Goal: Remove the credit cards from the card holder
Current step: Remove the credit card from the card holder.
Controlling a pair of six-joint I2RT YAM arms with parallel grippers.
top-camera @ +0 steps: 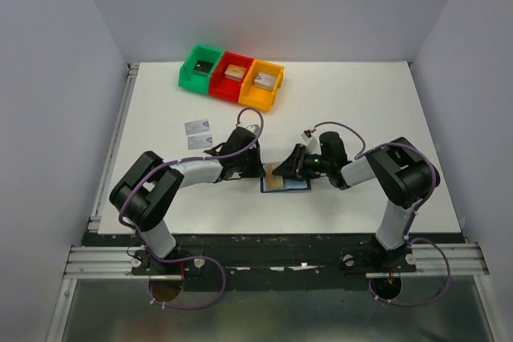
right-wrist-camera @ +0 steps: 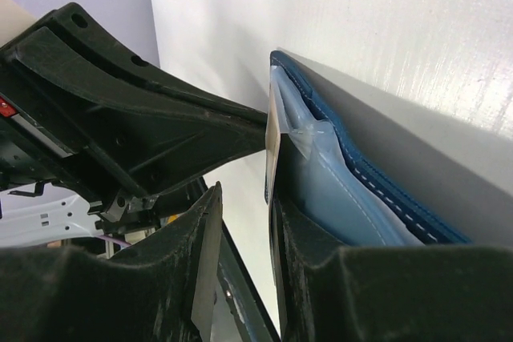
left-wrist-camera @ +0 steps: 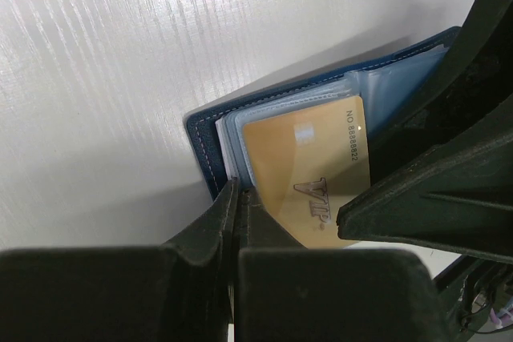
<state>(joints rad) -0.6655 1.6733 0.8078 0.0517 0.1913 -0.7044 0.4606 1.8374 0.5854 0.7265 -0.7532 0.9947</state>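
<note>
Over card holder [left-wrist-camera: 202, 138], left end effector [left-wrist-camera: 236, 198] pressed together, right end effector [right-wrist-camera: 244, 198] straddling gold card [left-wrist-camera: 309, 166], grip unclear

Card [left-wrist-camera: 309, 174] in card holder [left-wrist-camera: 204, 138], bins [top-camera: 225, 91] behind

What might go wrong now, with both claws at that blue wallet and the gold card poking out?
1. The right gripper straddles the gold card's thin edge with room to spare; closing, it might catch the clear sleeve too, or slip off.
2. The left gripper pinches only the card holder's edge; a hard pull could drag the holder along.
3. The grippers sit very close and could bump.
</note>
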